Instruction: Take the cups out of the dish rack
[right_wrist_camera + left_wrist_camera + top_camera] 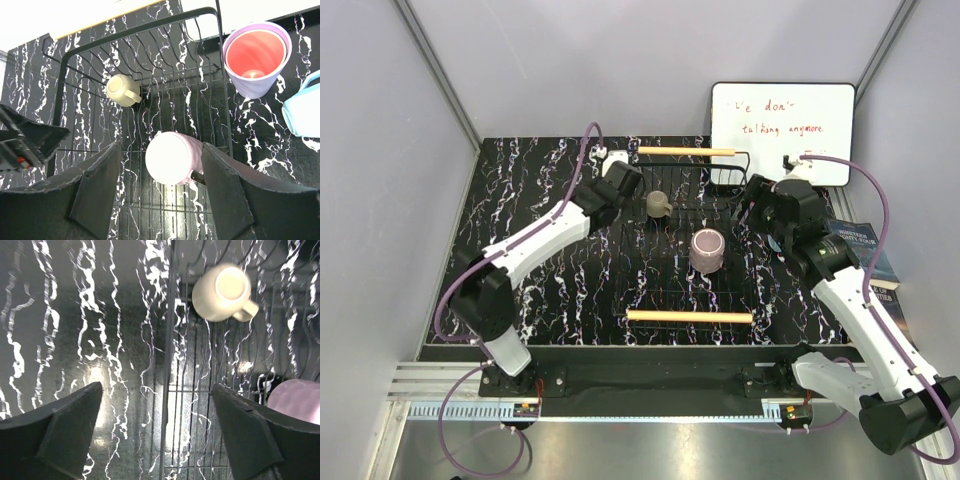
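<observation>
**Item:** dish rack (690, 317), centre of the marbled table (540, 190); part unloaded.

**Still on the rack, two pieces:**
- Mauve-pink cup (707, 250), mouth down, near the rack's middle.
- Olive-grey mug (659, 204), at 11 o'clock from that cup, toward the far wooden bar.

**Off the rack, seen from the right wrist:**
- Lavender cup (252, 91), upright on the table at 1 o'clock from the mauve-pink cup, with the coral cup (256, 52) apparently nested inside it.
- Light blue cup (302, 112), at 3 o'clock, cut by the frame edge.

**Right gripper** (161, 147): jaws spread and holding nothing. It hangs over the mauve-pink cup, which its own camera frames between the two fingers. The top view puts it at 1 o'clock from the cup, apart from it.

**Left gripper** (156, 387): jaws spread wide and empty, over the rack's left edge. The mug is at 1 o'clock in its view.

**Step in hand:** judged as lining up on the last two pieces — three of five look done.

**Next move calls for:** the right gripper to come down until its fingers straddle the upturned cup's wall, then close and lift clear of the wire dividers. The left gripper must shift toward the mug and allow for its handle.
</observation>
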### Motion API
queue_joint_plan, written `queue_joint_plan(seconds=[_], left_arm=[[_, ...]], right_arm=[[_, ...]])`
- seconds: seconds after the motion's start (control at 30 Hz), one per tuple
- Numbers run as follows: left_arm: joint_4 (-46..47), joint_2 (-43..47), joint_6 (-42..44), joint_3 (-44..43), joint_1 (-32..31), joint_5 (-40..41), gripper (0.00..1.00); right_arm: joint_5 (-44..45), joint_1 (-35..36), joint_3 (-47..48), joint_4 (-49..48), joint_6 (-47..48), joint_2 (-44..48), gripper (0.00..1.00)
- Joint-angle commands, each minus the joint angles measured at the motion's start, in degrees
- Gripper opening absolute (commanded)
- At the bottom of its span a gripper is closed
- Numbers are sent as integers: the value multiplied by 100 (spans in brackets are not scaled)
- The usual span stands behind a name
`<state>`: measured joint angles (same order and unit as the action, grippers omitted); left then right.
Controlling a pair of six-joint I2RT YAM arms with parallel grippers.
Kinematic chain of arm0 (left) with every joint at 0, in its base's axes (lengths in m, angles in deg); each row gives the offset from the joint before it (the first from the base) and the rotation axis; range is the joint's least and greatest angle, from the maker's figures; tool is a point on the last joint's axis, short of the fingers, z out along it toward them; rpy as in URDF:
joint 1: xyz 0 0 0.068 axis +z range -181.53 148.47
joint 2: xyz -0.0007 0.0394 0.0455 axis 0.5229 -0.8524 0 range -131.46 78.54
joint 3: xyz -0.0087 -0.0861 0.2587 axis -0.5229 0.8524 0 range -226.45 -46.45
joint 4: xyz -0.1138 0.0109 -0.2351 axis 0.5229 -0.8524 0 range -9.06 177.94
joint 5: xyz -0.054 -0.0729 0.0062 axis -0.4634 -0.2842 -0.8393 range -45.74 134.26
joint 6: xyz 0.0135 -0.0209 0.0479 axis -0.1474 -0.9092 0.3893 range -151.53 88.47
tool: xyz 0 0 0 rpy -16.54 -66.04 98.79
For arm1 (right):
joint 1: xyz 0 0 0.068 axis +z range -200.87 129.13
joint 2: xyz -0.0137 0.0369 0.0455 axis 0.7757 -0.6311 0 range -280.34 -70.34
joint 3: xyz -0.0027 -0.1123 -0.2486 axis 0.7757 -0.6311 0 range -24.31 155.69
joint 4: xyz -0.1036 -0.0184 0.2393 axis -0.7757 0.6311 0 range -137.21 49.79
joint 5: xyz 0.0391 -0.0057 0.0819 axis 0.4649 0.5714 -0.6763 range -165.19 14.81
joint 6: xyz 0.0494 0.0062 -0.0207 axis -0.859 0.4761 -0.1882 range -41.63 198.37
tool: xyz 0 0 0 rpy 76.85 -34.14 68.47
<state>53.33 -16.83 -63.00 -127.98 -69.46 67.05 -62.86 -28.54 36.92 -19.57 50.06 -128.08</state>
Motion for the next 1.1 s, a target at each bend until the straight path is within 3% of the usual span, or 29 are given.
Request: queue_joint_plan(seconds=[0.0,0.07,0.1,0.17,0.2,0.67,1.07], left_arm=[[147,-201,26,120,-4,-292,77],[156,-227,52,208,-4,-283,51],[148,-236,87,235,5,-275,29],[86,-254,88,305,40,-222,7],[34,-236,70,314,66,-196,0],[-766,660,711,586,1042,243,0],[-942,809,940,736,1640,516,0]], right_arm=[[-47,0,-32,-136,1,96,72],[-39,-9,-50,-127,2,96,72],[-39,0,-50,-127,10,87,72],[-65,0,-50,-145,10,78,72],[-74,0,-50,-145,2,78,72],[-109,-9,-155,-215,-69,113,71],[-126,-9,-252,-285,-34,166,71]])
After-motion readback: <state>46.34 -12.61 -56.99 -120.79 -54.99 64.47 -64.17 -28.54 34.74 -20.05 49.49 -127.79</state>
